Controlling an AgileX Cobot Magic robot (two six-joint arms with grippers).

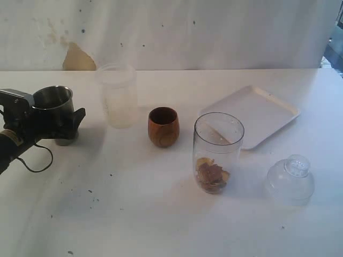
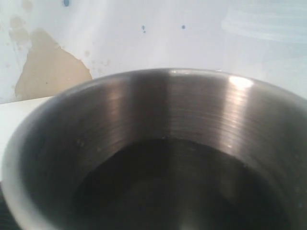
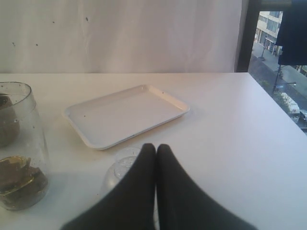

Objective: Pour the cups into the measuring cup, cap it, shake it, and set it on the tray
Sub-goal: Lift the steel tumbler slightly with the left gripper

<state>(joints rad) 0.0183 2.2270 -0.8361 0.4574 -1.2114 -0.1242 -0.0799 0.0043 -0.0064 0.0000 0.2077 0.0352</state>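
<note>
Clearly, the measuring cup [image 1: 218, 140] stands upright near the middle of the table, just beside the tray [image 1: 268, 110], with brown and yellowish pieces [image 1: 213, 175] heaped at its bottom. We see the wooden cup [image 1: 163, 126] upright to its left, its inside dark. The left gripper [image 1: 59, 126] sits around the steel tumbler [image 1: 53, 98]; it does not clamp it, and we cannot tell what the tumbler holds. The right gripper [image 3: 156, 146] is closed on nothing, short of a clear domed lid [image 1: 290, 179].
</note>
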